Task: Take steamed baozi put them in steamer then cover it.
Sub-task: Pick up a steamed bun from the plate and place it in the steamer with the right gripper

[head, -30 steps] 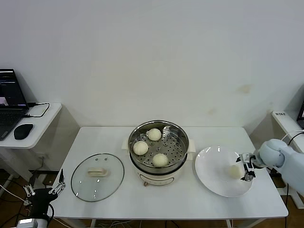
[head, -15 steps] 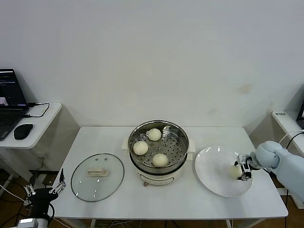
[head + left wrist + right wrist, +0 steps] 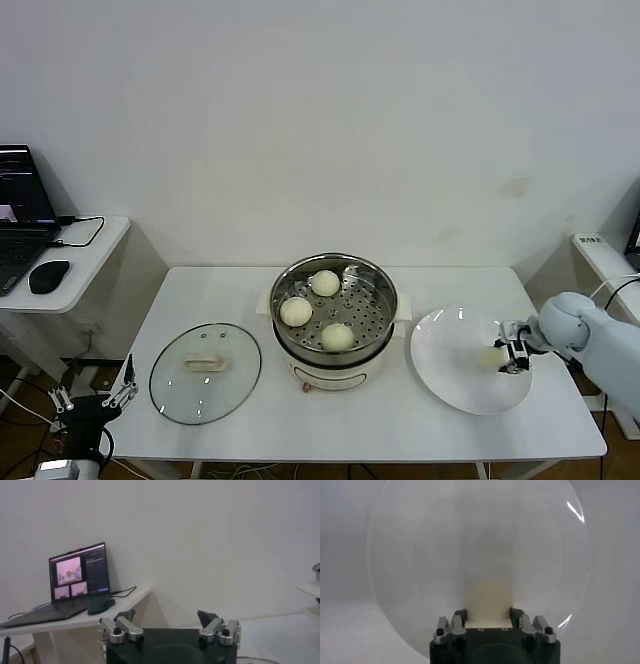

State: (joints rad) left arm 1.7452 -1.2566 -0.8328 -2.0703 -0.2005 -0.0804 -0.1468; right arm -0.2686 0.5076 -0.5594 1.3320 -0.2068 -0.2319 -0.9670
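The steamer [image 3: 386, 292] stands mid-table with three steamed baozi [image 3: 325, 283] on its perforated tray. The fourth baozi [image 3: 492, 356] lies on the white plate [image 3: 450, 365] to the steamer's right. My right gripper [image 3: 512, 357] is at the plate's right side, with its fingers closed against both sides of that baozi. In the right wrist view the baozi [image 3: 487, 597] sits between the fingers of the right gripper [image 3: 487, 614], over the plate [image 3: 420, 555]. The cover [image 3: 175, 385] lies flat on the table left of the steamer. My left gripper [image 3: 95, 400] is parked high, off the table's left front corner, and is open and empty [image 3: 166, 616].
A side table [image 3: 100, 240] at the far left holds a laptop [image 3: 20, 215] and a black mouse [image 3: 48, 276]; the left wrist view shows the same laptop [image 3: 80, 577]. Another white surface [image 3: 600, 250] stands at the far right.
My right gripper was already at the last baozi and has closed around it. The left arm has not moved.
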